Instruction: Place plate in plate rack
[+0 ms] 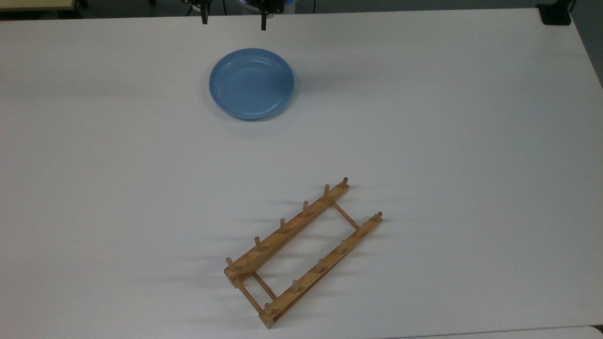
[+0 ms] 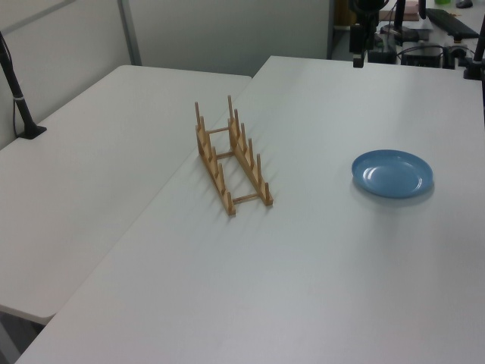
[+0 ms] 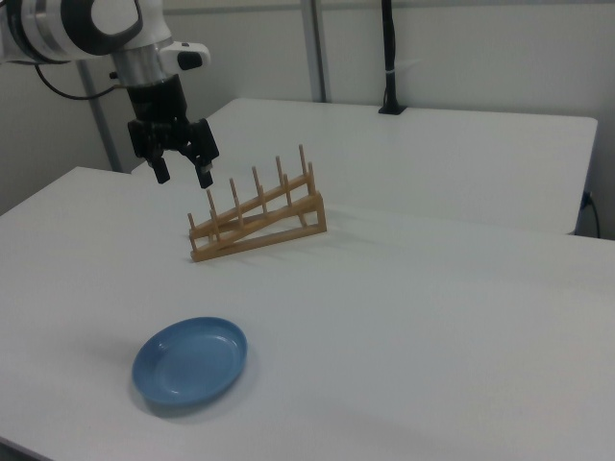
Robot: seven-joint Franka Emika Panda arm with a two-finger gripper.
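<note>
The light-blue plate lies flat on the white table, with nothing touching it. The wooden plate rack stands apart from it, set diagonally, and its pegs hold nothing. My gripper hangs open well above the table, its black fingers spread wide with nothing between them. In the top view it sits at the upper edge, just beyond the plate's far side. In the right view it hovers up and to the left of the rack.
A second white table adjoins this one beyond the rack. On it a black clamped post rises. A black object sits at the top view's upper right corner. Cables and equipment lie past the table's end.
</note>
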